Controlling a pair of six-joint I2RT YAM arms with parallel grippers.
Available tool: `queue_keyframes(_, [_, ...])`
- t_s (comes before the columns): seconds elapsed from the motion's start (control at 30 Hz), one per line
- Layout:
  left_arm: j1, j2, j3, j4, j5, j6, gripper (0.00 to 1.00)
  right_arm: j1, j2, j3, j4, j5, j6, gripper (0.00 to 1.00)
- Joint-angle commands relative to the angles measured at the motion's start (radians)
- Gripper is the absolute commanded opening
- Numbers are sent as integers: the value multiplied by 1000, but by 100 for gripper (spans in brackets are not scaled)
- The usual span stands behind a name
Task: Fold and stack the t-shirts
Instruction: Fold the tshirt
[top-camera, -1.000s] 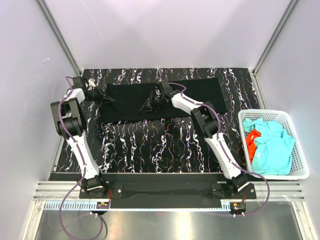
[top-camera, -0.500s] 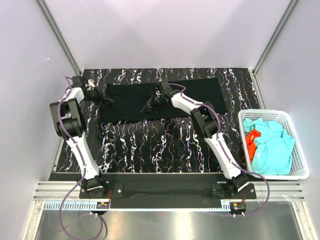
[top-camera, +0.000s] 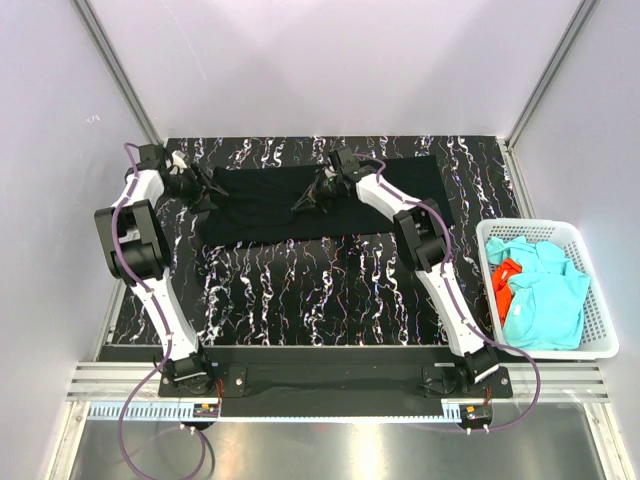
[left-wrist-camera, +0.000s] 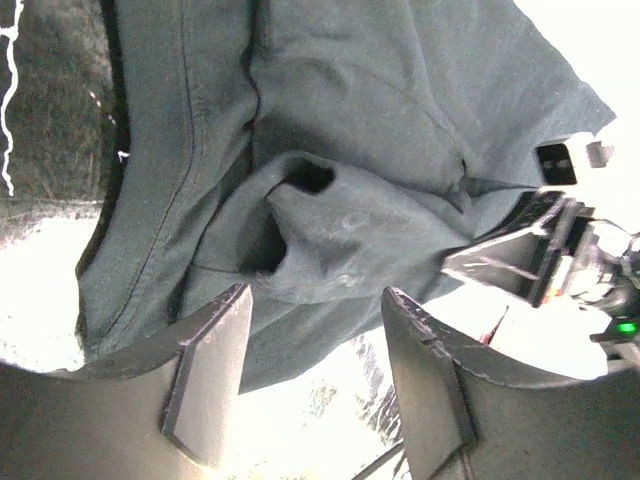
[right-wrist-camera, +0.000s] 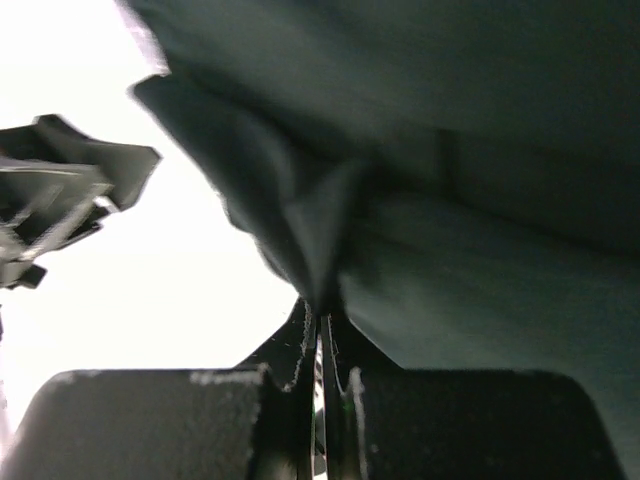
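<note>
my right gripper (right-wrist-camera: 322, 335) is pinched shut on a raised fold of the black t-shirt (top-camera: 385, 195), which lies spread along the far edge of the worktop (top-camera: 300, 290). my left gripper (left-wrist-camera: 310, 370) is at the shirt's left end, jaws apart, gripping nothing.

Your left arm (top-camera: 135, 245) is stretching far forward from its base and bending inward at the wrist. Your right arm (top-camera: 430, 255) is reaching forward and slanting toward the left. Your left gripper (left-wrist-camera: 315, 340) is hanging with its fingers spread apart, gripping nothing. Your right gripper (right-wrist-camera: 320, 330) is pinching its fingers together on a fold of the black t-shirt (right-wrist-camera: 450, 230).
</note>
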Motion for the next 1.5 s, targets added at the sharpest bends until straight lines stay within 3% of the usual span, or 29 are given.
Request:
queue_keyframes(0.0, [-10,-16,51,-12,31,45,60,1,-8,109,-4,-51,-13,1])
queue_keyframes(0.4, [-56,67,53,-15,53,71,61,1,20,123,-11,-83,-36,4])
queue_keyframes(0.73, [-102,116,83,-23,-48,97,56,1,40,137,-10,-106,-35,4])
queue_keyframes(0.83, [-105,118,93,-23,-45,91,44,1,40,134,-11,-111,-39,4])
queue_keyframes(0.87, [-105,115,91,-25,-47,88,36,1,37,129,-10,-111,-39,4])
queue_keyframes(0.9, [-103,109,89,-25,-48,80,21,-1,37,131,-11,-111,-41,4])
queue_keyframes(1.0, [-102,63,70,-26,-76,65,0,-1,38,132,-10,-114,-41,4])
queue_keyframes(1.27, [-87,-55,50,-86,-113,31,0,-4,20,129,-11,-122,-29,4])
queue_keyframes(1.47, [-85,-54,79,-187,-133,68,0,-6,-6,83,-14,-123,-35,3])
